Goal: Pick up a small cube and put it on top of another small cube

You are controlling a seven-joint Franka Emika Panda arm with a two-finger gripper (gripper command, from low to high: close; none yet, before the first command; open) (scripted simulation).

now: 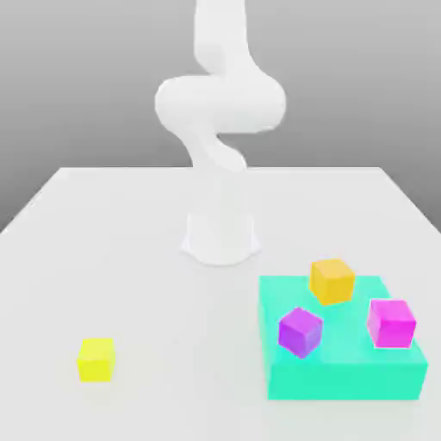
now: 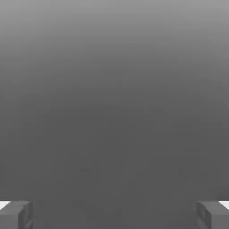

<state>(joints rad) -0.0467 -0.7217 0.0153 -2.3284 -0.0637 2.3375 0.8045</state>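
The small bright yellow cube (image 1: 96,359) rests on the white table near the front, at the exterior view's left. The small orange cube (image 1: 332,280) stands on the back part of a teal platform (image 1: 344,375) at the exterior view's right. The white arm (image 1: 220,103) rises from its base at the table's middle, far from both cubes. In the hand view my gripper (image 2: 114,214) is open, its two grey fingertips (image 2: 16,214) wide apart with nothing between them, facing plain grey background.
A purple cube (image 1: 300,331) and a magenta-pink cube (image 1: 391,323) also sit on the teal platform, in front of the orange cube. The arm's round base (image 1: 220,237) stands mid-table. The white table (image 1: 129,258) stretches wide around the yellow cube.
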